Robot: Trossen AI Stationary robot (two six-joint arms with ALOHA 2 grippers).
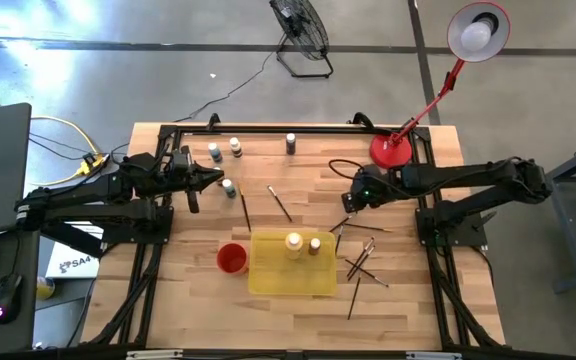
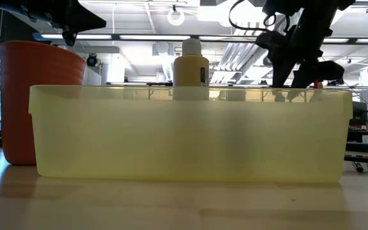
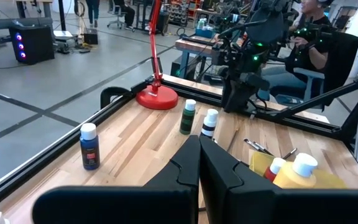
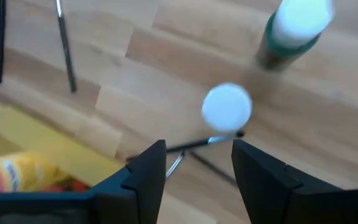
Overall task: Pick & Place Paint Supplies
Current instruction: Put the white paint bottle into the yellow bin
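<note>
The right claw (image 1: 351, 203) hung above the wooden table (image 1: 408, 300) with its 2 fingers (image 4: 148, 171) spread apart and nothing between them. Just ahead of it in its wrist view stood a white-capped bottle (image 4: 227, 107), and a little farther on a green bottle (image 4: 291, 31) with a pale cap. A thin brush (image 4: 185, 146) lay on the wood under the gap of the fingers. To one side of this claw sat the yellow tray (image 1: 268, 275), and inside it stood a yellowish bottle (image 1: 294, 243) and a brown bottle (image 1: 315, 245). More brushes (image 1: 363, 262) lay scattered on the table close beside the tray, on the right arm's side.

The left claw (image 1: 211, 178) was shut tight and empty, held over the far left part of the table. Near it stood 3 small bottles (image 1: 214, 152), with another bottle (image 1: 291, 143) farther along the far edge. A red cup (image 1: 231, 258) stood touching the tray's left end.
</note>
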